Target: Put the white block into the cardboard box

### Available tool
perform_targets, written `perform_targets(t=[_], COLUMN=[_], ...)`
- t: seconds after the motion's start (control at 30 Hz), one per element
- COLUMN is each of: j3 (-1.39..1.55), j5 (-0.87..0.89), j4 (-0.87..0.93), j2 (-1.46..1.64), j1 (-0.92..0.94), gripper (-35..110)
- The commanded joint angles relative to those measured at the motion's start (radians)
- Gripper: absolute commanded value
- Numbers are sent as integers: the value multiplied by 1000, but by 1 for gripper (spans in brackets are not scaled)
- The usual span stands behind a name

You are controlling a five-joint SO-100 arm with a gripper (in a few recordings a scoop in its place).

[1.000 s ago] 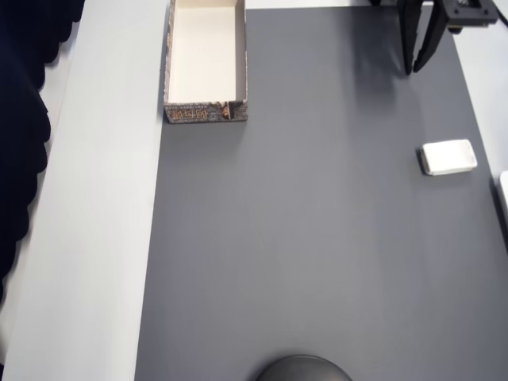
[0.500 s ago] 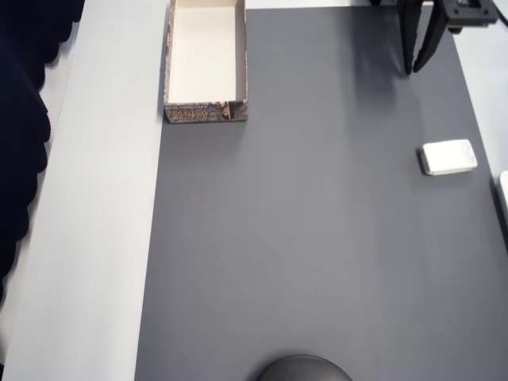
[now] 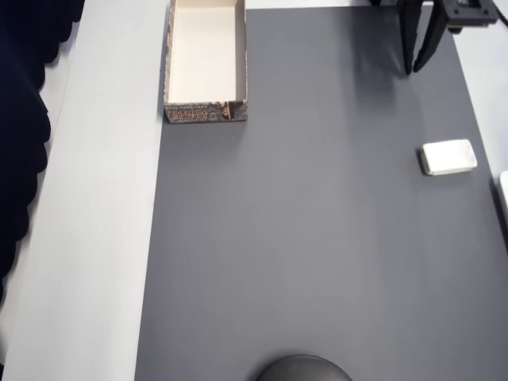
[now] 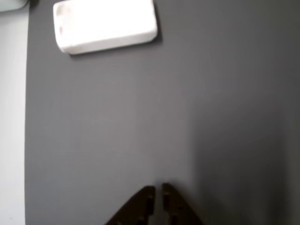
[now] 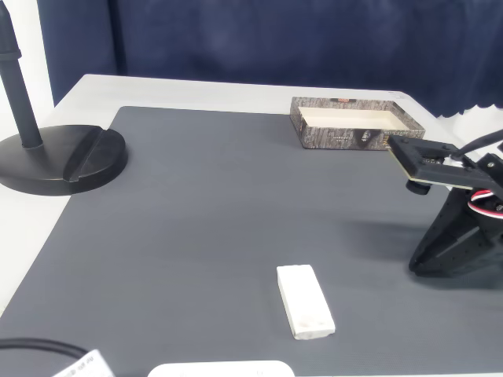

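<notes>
Nothing's moved since the earlier frames, so the job hasn't really started: the tool [image 3: 418,70] hangs with its tips nearly together, holding nothing, the white block [image 3: 448,157] sits on the worktop [image 3: 317,254] nearby, well apart from the cardboard box [image 3: 205,113]

No change is seen in the overhead view: nothing is moved, and every object's position is kept unchanged.
</notes>
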Motion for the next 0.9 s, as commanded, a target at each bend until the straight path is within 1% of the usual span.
perform_targets(t=[0.0,0.33,0.7,0.87], j3=[18,-55,-350,-390], j5=[-25,-37,-37,-34], j4=[-2,-2,-6,-101], j2=[37,9,-476,-552], j1=[5,-8,6,-5], gripper=[-2,-2,-2,-2])
